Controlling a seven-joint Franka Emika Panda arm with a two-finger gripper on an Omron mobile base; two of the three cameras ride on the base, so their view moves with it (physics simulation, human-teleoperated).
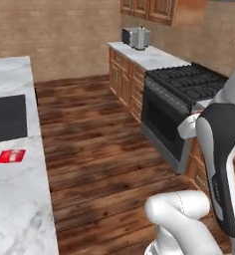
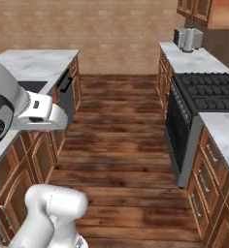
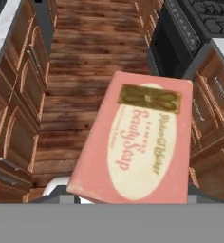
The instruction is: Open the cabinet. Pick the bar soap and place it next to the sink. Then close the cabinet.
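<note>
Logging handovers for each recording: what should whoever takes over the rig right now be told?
Hand: over the aisle floor; pink Beauty Soap box right against it, apparently held, fingertips hidden.
A red packet lies on the island counter beside the sink.
Done: soap seems out of the cabinet.
Left: check which packet is the job's soap, set it by the sink, close the cabinet.

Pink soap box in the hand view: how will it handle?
Soap box looks flat with straight edges: probably stiff, unlikely to roll. Smooth printed face may slip under a light grip. Laid on that broad face, it likely won't tip.
</note>
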